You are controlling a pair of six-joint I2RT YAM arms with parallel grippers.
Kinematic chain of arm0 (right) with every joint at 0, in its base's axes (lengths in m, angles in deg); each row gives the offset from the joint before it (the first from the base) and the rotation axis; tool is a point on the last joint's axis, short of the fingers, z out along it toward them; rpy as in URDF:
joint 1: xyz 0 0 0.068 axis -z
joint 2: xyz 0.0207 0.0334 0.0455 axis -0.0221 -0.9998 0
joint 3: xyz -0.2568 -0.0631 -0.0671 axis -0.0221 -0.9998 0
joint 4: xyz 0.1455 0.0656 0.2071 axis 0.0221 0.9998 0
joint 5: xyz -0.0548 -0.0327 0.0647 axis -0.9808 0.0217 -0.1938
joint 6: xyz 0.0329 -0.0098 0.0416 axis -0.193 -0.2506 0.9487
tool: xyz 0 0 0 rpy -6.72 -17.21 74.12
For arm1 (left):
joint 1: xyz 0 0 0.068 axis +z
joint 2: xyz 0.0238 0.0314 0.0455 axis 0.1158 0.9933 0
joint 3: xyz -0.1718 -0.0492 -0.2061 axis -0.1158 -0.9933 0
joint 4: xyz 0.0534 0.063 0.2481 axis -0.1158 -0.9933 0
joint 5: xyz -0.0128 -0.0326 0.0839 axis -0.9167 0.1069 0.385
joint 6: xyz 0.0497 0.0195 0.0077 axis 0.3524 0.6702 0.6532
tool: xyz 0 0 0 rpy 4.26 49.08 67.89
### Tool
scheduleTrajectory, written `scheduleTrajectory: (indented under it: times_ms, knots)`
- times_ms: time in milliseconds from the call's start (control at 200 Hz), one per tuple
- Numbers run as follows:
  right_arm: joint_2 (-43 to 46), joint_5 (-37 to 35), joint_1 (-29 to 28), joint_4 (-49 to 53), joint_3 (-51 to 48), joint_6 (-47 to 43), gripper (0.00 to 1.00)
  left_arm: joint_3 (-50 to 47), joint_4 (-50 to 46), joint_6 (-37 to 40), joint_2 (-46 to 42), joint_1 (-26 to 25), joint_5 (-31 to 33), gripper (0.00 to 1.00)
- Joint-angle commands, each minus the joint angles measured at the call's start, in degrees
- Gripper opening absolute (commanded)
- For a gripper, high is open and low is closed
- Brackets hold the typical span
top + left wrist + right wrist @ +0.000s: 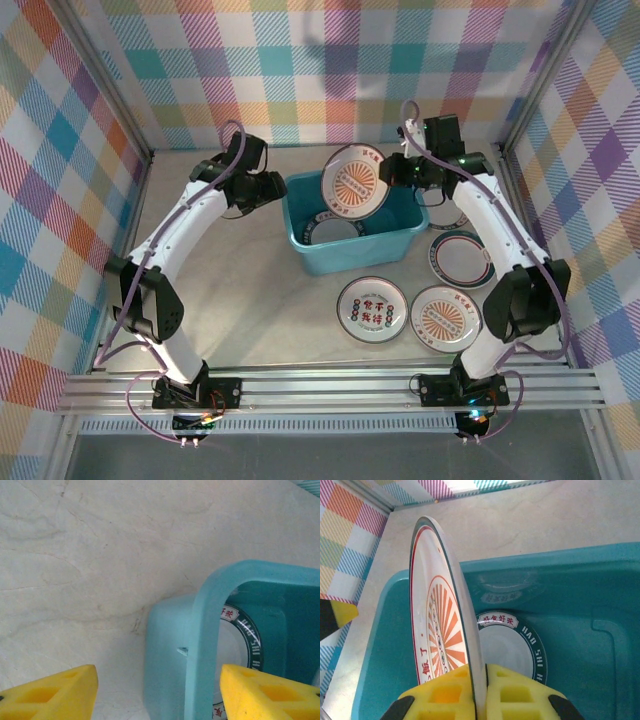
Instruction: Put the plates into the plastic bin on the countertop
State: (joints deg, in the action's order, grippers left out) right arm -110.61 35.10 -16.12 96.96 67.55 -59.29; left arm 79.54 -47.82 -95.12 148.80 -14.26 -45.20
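Held plate, direction: the orange sunburst plate [437, 625] stands on edge in the right wrist view. Its rim line runs straight away from the right hand [479, 690], and its patterned face is turned toward the left arm's side. From the top view the face [356, 183] also tips up toward the camera.
Held plate, place: over the far part of the plastic bin [355, 258], above its rim and not resting on anything.
Plate relative to hand: its near edge sits between the yellow fingers [445, 695], and the rest reaches out beyond them.
Held plate, look: white centre, orange rays, a thin red ring, dark rim and red characters.
Right hand: [400, 170] pinched tight on the plate's edge, one pad on each face.
Left hand: [268, 188] beside the bin's far left corner. In its wrist view the fingers [50, 692] are spread wide with nothing gripped, and the bin's rim [200, 645] shows between them.
Bin contents: one dark-rimmed plate [510, 645] lies flat on the floor.
On the surface [240, 310]: a plate with red-green characters [372, 309], an orange plate [446, 317] just beside it, and a dark-rimmed plate [460, 257] by the bin's right side.
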Motion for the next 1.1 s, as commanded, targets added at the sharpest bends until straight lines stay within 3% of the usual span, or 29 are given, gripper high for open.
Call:
scheduleTrajectory:
  times_ms: [0, 200, 500, 760, 915, 1095]
  knots:
    - [-2.5, 2.8, 0.2, 1.7, 1.8, -2.5, 0.00, 1.6, 1.2, 2.2, 1.1, 0.2, -5.0, 0.63]
    - [-5.3, 5.0, 0.3, -0.8, 2.6, -0.6, 0.00, 3.0, -0.8, 1.5, 6.4, -2.0, -4.3, 0.56]
    - [-5.3, -1.2, 0.3, 2.3, 2.6, -1.8, 0.00, 2.5, 1.2, 0.6, 10.7, -2.6, -5.3, 0.45]
    - [-3.3, -4.9, 0.3, 1.2, 1.2, -0.4, 0.00, 2.2, 4.1, -2.6, 10.9, -2.7, -3.4, 0.18]
    - [-2.7, -5.5, 0.3, 0.2, 1.4, 1.9, 0.00, -2.2, 10.3, -4.8, 8.2, -2.7, -1.8, 0.11]
    - [-2.6, -2.8, 0.3, -0.2, 2.1, 3.5, 0.00, -7.5, 20.7, -3.2, 4.0, -3.2, -1.3, 0.09]
